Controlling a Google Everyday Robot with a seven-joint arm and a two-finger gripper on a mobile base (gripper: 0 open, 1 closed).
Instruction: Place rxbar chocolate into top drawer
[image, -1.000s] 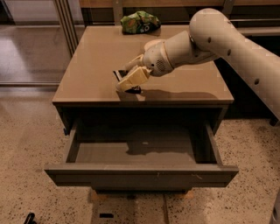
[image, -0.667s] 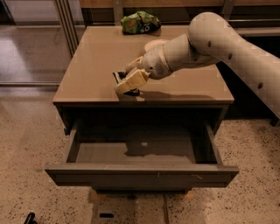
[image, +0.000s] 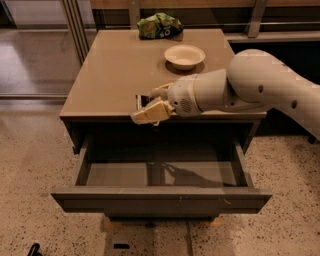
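The tool (image: 151, 104), clamped on the chocolate bar (image: 141, 101), has carried it forward across the desk (image: 110, 65) to just above the back of the open drawer (image: 160, 199); lowering and release remain.

Office-like room: terrazzo floor (image: 30, 165), glass partition (image: 35, 55), drawer cabinet (image: 110, 70) with the jaws over its front edge.

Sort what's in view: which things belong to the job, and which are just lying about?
Job: chocolate bar; gripper holding it at the cabinet's front edge; open top drawer.
Lying about: green bag; white bowl.
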